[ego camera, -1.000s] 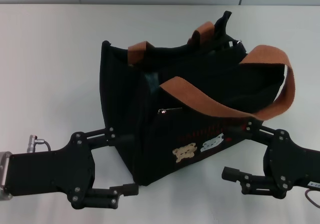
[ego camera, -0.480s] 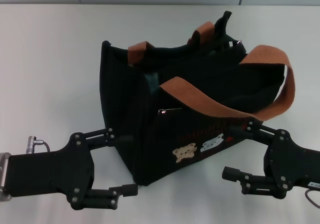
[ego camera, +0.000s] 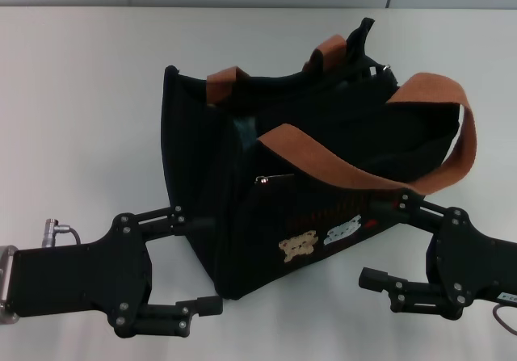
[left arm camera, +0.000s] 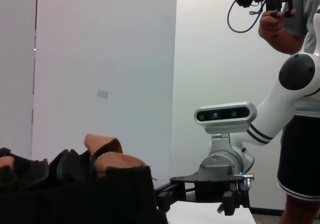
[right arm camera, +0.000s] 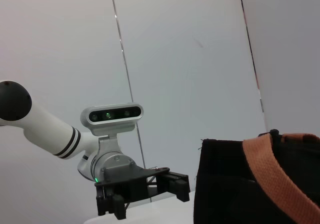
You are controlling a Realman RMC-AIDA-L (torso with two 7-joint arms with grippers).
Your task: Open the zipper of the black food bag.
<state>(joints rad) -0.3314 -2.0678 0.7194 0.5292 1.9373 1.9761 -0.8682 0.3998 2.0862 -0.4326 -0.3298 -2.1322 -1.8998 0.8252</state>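
The black food bag stands mid-table with rust-brown strap handles and bear and white patches on its near face. A short stretch of the zipper with a small silvery pull tab shows on the near top edge. My left gripper is open at the bag's near left corner, its upper finger against the bag's side. My right gripper is open at the near right corner, empty. The bag also fills the left wrist view's lower part, with the right gripper beyond it. The right wrist view shows the bag and the left gripper.
The white table spreads around the bag, with a pale wall behind it. A person holding a camera rig stands beyond the right arm in the left wrist view.
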